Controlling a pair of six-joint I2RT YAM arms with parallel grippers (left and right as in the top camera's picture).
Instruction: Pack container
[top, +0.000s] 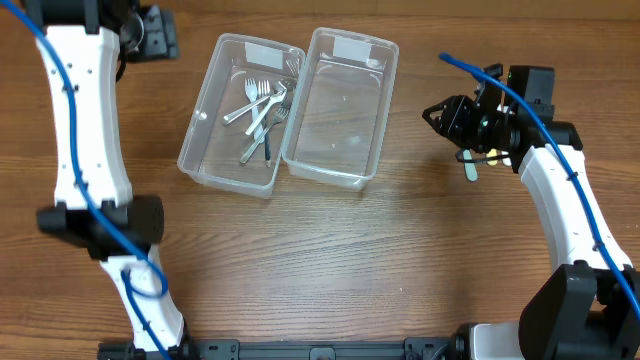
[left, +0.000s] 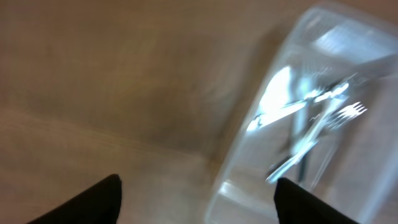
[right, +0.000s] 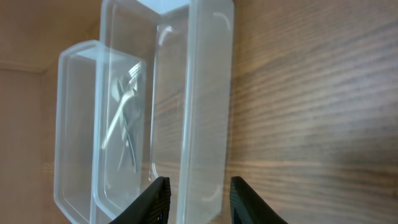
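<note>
Bright, even light leaves the overhead view sharp, with faint shadows. The left wrist view is smeared by motion blur; glare whitens the forks (left: 323, 118) and clear container (left: 241, 158). The right wrist view is crisp.

A wooden table (top: 350, 260) fills the overhead view from edge to edge; its top is mid-brown, with the grain running left to right in long bands; the light is soft and even, and shadows are faint; the right wrist view shows the grain sharp and warm; the left wrist view shows the wood blurred.
</note>
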